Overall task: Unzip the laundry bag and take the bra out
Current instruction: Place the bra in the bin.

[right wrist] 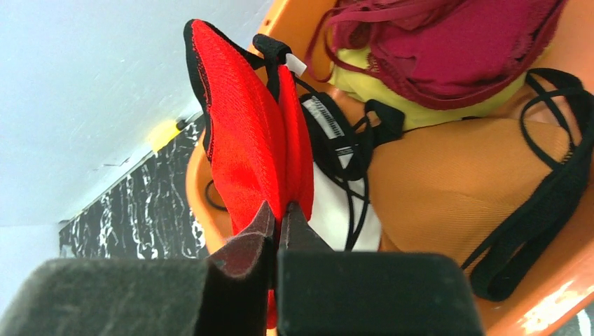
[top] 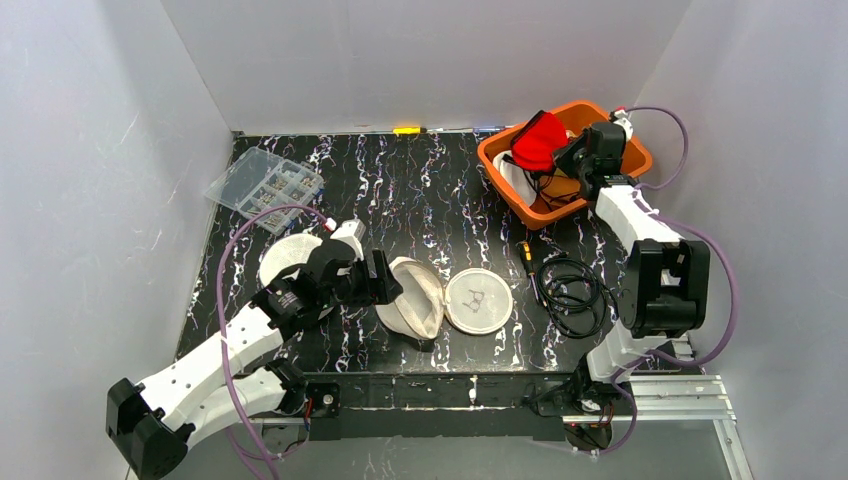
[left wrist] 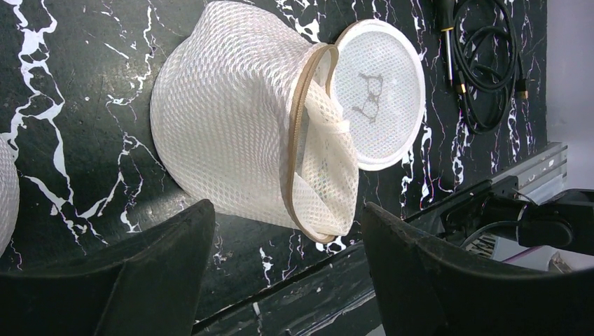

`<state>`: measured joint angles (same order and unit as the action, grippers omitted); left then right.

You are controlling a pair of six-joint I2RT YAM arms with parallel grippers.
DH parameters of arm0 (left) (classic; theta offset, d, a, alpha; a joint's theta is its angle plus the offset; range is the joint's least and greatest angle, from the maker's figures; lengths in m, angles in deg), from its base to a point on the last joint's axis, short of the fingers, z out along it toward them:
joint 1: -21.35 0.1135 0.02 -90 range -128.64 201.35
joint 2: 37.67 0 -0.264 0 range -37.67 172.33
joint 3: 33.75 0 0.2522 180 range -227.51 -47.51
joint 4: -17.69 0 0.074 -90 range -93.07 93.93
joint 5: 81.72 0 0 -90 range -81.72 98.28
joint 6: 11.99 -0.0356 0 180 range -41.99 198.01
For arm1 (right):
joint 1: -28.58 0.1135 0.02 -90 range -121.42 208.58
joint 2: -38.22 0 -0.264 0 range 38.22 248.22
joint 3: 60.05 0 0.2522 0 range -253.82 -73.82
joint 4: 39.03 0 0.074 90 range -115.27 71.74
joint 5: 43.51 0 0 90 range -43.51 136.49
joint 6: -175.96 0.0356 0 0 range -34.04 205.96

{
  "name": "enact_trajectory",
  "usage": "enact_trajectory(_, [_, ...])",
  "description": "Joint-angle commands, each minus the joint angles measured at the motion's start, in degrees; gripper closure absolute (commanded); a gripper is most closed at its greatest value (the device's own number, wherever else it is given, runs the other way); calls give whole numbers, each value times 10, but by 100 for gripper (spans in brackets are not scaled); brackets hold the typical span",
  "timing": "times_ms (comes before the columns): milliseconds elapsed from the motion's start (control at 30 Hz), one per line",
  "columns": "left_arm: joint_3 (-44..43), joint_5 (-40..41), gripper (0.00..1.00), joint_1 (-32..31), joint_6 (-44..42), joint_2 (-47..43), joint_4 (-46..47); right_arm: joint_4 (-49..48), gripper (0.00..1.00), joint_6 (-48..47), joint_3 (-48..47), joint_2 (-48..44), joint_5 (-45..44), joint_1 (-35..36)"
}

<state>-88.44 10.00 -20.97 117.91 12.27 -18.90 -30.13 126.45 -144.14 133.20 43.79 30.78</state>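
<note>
The white mesh laundry bag (top: 412, 300) lies on its side in the middle of the table, its tan zipper undone and its round lid (top: 478, 301) folded open to the right. In the left wrist view the bag (left wrist: 224, 133) and lid (left wrist: 382, 91) lie just beyond my fingers. My left gripper (top: 385, 280) is open and empty at the bag's left side (left wrist: 287, 205). My right gripper (top: 575, 160) is shut on a red bra (top: 538, 140) with black trim and holds it over the orange bin (top: 497, 178). The right wrist view shows the jaws (right wrist: 280, 210) pinching the bra's red fabric (right wrist: 245, 126).
The bin (right wrist: 199, 182) holds maroon (right wrist: 448, 42), yellow, white and black-strapped garments. A coiled black cable (top: 570, 290) and a screwdriver (top: 525, 255) lie right of the lid. A clear parts box (top: 265, 187) sits at the back left, and another white mesh piece (top: 288, 255) lies behind my left arm.
</note>
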Motion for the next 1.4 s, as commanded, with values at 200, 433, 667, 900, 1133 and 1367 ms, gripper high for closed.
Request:
enact_trajectory(200, [11, 2, 27, 3, 8, 3, -7, -24, 99, 0, 39, 40, -8, -34])
enact_trajectory(433, [12, -4, 27, 3, 10, 11, -4, 6, 96, -3, 44, 46, -32, -39])
enact_trajectory(667, [12, -6, 27, 2, 11, 16, -3, 46, 42, -11, 23, 29, -47, -38])
enact_trajectory(900, [9, -5, 27, 2, 11, 18, -2, 118, 23, -61, -43, -25, -113, 11])
enact_trajectory(1133, [9, 3, 27, 2, 11, 15, -11, 119, 52, -122, -88, -26, -140, 76])
enact_trajectory(1367, [9, 6, 29, 2, 21, -2, -27, 174, 68, -128, -137, 74, -164, 73])
